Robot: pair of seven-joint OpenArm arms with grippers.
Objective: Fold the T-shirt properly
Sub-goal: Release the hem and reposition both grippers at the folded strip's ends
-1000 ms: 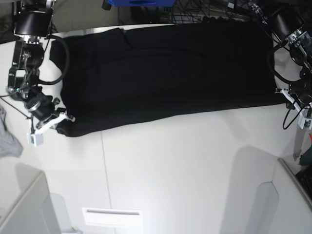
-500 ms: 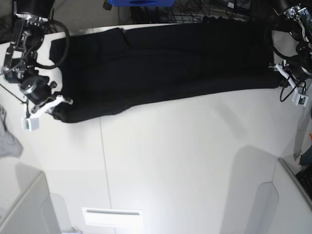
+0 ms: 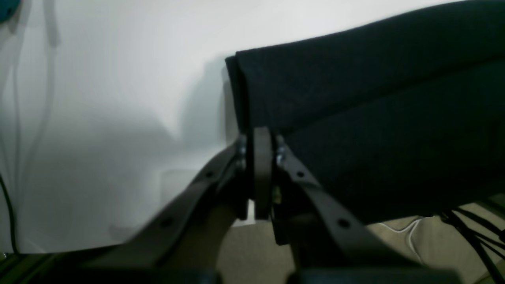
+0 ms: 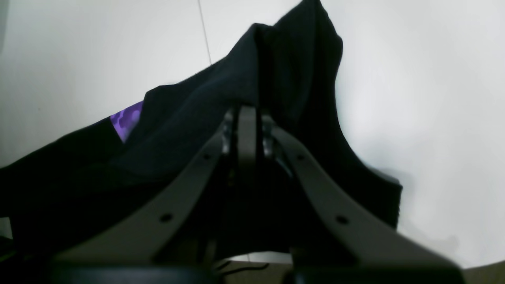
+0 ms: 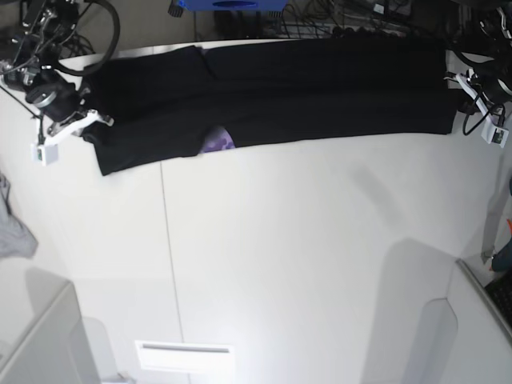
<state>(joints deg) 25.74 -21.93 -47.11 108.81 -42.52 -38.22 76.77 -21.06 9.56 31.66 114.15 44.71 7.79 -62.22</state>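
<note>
I've got the shirt (image 5: 320, 88) stretched along the table's (image 5: 304, 264) far edge, 10 to 2 o'clock. My right gripper (image 5: 76, 124) is clamped on its corner at 10, my left gripper (image 5: 464, 84) clamped on the corner at 2. Purple print (image 5: 216, 142) peeks out underneath. Grey cloth (image 5: 12, 228) at 9.

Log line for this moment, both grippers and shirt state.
left gripper: shut on T-shirt corner | right gripper: shut on T-shirt corner | purple print peeking out
</note>
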